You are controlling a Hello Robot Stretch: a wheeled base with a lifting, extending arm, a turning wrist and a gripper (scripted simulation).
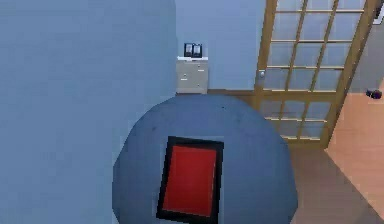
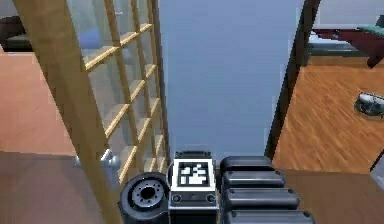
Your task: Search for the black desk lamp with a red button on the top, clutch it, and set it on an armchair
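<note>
In the forward view a plain blue wall point(image 1: 70, 70) takes up the left side. Below and toward the middle lies a round blue-grey top point(image 1: 250, 140), and a black-framed red rectangle point(image 1: 190, 178) lies flat on it near the bottom edge. Beyond it, against the far wall, stands a white cabinet point(image 1: 192, 76) with a small dark object point(image 1: 193, 49) on top. That object is too small to tell whether it is the black desk lamp. To the right rises a wooden glazed door point(image 1: 300, 60), with wood floor point(image 1: 360, 140) beyond it at the view's right edge. In the arm side view the same kind of wooden glazed door point(image 2: 62, 110) slants across the left, with a silver knob point(image 2: 108, 158) low on it. At the bottom edge sits the gripper point(image 2: 148, 197), seen as a dark round body. Its fingers cannot be made out, so I cannot tell whether it holds anything. Just right of it are a white square with black marks point(image 2: 192, 174) and the dark arm point(image 2: 258, 190). Behind them stands a blue-grey wall point(image 2: 225, 70), then a dark door frame point(image 2: 292, 90), and past it wood flooring point(image 2: 330, 120) with dark furniture point(image 2: 350, 38) at the top right.
</note>
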